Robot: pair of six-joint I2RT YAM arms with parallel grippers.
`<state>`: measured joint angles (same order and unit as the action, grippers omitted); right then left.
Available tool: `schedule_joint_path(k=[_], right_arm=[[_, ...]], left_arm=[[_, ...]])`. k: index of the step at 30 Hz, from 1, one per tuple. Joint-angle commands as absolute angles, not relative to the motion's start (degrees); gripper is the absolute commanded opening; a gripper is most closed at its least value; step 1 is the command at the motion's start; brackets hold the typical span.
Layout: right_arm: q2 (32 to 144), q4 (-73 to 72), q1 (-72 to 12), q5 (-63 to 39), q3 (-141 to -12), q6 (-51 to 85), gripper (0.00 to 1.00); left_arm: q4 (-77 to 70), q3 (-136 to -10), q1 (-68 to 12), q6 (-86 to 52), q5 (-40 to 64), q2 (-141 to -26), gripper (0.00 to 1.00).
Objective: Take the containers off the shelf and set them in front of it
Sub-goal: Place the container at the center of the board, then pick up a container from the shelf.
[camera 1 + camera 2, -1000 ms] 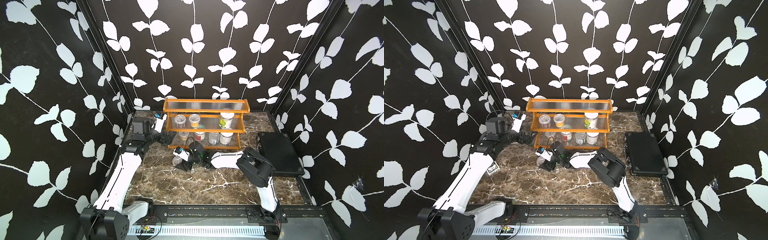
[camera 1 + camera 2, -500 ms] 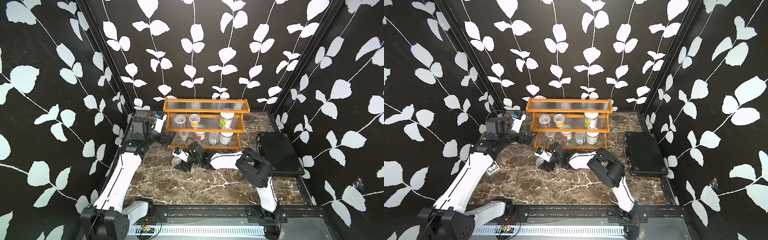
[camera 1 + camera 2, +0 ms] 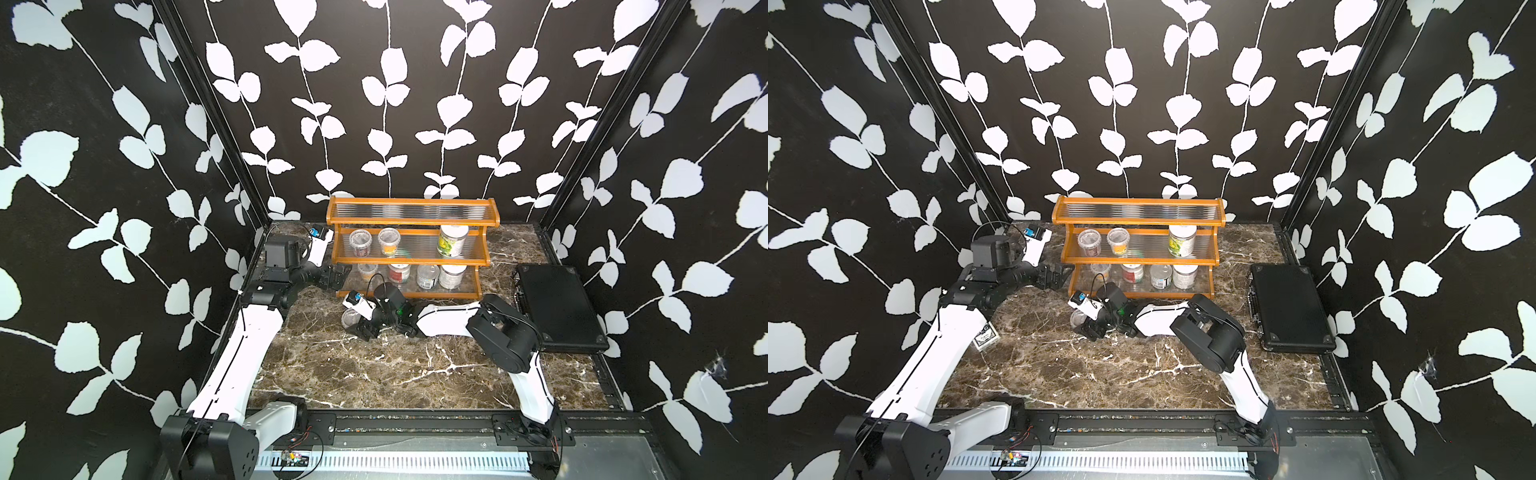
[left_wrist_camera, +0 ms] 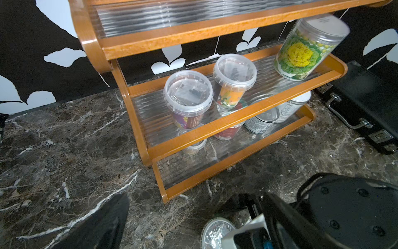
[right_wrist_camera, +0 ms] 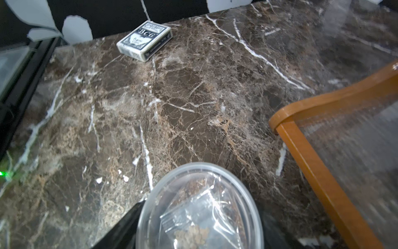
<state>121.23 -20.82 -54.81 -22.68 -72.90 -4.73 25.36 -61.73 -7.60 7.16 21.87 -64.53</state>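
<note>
In front of the shelf (image 3: 411,221), the right gripper (image 3: 357,326) flanks a cup (image 5: 200,204) on the marble (image 3: 374,374), grip unclear, so it should spread fully, then rise straight; the left gripper (image 3: 334,277) gapes wide beside the shelf.

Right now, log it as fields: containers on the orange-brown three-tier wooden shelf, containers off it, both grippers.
Shelf middle tier: two clear lidded cups, yellow-green labelled jar
Shelf bottom tier: small clear cup, red can, silver can, white-lidded jar
Off shelf: one clear lidded cup on marble table, within right gripper
Left gripper: open, empty
</note>
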Motion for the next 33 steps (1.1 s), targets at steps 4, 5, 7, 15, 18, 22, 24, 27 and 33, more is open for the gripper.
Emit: schedule_joint_path(k=[4,5,7,15,18,22,24,27,33], right_arm=[[118.4,-22.0,-53.7,-21.6,-71.5,-3.6,0.99],[117.4,-22.0,-53.6,-21.7,-70.9,-3.9,0.99],[115.2,-21.9,-53.3,-21.9,-69.6,-4.1,0.99],[102.1,-19.3,-52.0,-22.2,-59.3,-4.8,0.99],[95.3,-18.0,-50.3,-21.3,-54.5,-3.8,0.99],[85.1,-14.3,-47.6,-18.3,-50.7,-3.0,0.99],[80.6,-11.0,-45.9,-17.5,-50.0,-2.9,1.00],[75.0,-6.5,-42.5,-16.9,-49.6,-2.5,1.00],[65.5,0.3,-34.7,-13.9,-49.3,-1.8,1.00]], left_arm=[[25.8,-60.8,-7.2,7.7,22.7,-63.8,0.99],[25.6,-60.8,-7.2,7.8,22.7,-63.8,0.99],[25.4,-60.7,-7.2,7.7,22.8,-63.8,0.99],[21.1,-58.2,-7.2,5.9,23.8,-64.1,0.99],[16.6,-56.4,-7.5,3.6,23.4,-64.2,0.99],[11.6,-55.5,-11.1,2.7,19.0,-65.9,0.99],[9.1,-55.6,-13.7,2.7,16.0,-67.7,0.99],[4.4,-55.5,-15.6,0.7,12.3,-70.6,0.99],[-2.5,-57.2,-18.3,-1.2,4.3,-76.8,0.98]])
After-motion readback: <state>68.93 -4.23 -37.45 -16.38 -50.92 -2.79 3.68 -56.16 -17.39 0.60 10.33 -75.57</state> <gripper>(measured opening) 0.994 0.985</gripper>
